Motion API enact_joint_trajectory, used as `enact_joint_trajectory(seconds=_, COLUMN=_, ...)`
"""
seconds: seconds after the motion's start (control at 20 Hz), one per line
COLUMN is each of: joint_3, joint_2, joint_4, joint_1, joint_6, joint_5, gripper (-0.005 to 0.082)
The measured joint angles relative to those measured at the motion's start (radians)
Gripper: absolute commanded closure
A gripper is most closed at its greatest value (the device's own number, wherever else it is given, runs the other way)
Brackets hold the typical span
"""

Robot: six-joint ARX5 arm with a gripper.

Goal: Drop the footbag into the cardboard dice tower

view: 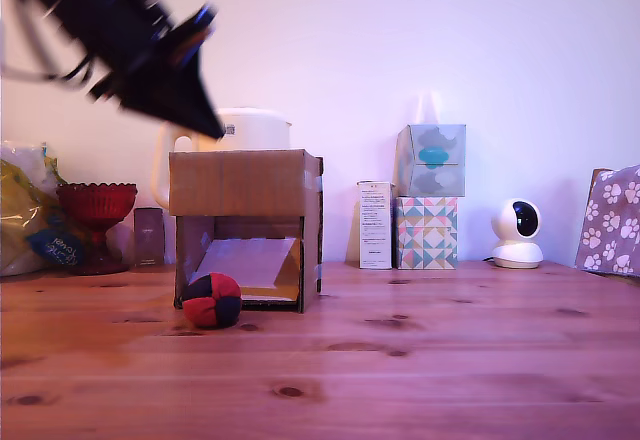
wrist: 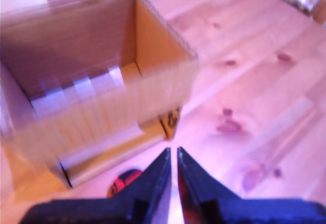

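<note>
Our gripper (wrist: 173, 155) hangs above the tower (view: 245, 228), high at the exterior view's left, and holds nothing: the 2 fingers (wrist: 196, 183) sit nearly together, only a thin slit between them. The footbag (view: 211, 300) lies on the table (view: 450, 360) far below the gripper, at the foot of the tower's front opening and touching or just beside its lower edge. In the wrist view we see a sliver of it beneath our fingertips, past the tower's front wall.

We judge the task either finished, with the footbag rolled out down the pale ramp (view: 245, 260), or not begun; these pictures alone cannot settle which. If it is not begun, we would need to descend in front of the tower, spread the fingers, grasp the ball, lift it over the open top and let go.

Beyond the tower stand a white kettle (view: 245, 128), a red glass bowl (view: 97, 205), 2 stacked tissue boxes (view: 428, 195), a slim white carton (view: 375, 224) and a small white camera (view: 517, 232). None blocks the way down; only the tower's own front wall crowds the footbag. Both views are motion-blurred.
</note>
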Motion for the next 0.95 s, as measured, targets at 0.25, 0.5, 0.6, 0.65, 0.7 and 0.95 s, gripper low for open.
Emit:
enact_joint_trajectory(seconds=0.25, joint_3=-0.329, joint_2=-0.199, joint_4=0.344, joint_1=0.018, joint_6=-0.026, joint_5=-0.001, gripper=0.0791)
enact_joint_trajectory(seconds=0.5, joint_3=-0.558, joint_2=-0.373, joint_4=0.389, joint_1=0.054, joint_6=-0.074, joint_5=-0.032, gripper=0.0791)
enact_joint_trajectory(seconds=0.6, joint_3=-0.617, joint_2=-0.466, joint_4=0.352, joint_1=0.067, joint_6=-0.092, joint_5=-0.053, gripper=0.0791)
enact_joint_trajectory(seconds=0.65, joint_3=-0.629, joint_2=-0.522, joint_4=0.313, joint_1=0.071, joint_6=-0.101, joint_5=-0.064, gripper=0.0791)
enact_joint_trajectory(seconds=0.7, joint_3=-0.631, joint_2=-0.578, joint_4=0.270, joint_1=0.074, joint_6=-0.103, joint_5=-0.074, gripper=0.0791)
enact_joint_trajectory(seconds=0.95, joint_3=-0.629, joint_2=-0.789, joint_4=0.095, joint_1=0.076, joint_6=-0.124, joint_5=-0.104, gripper=0.0791)
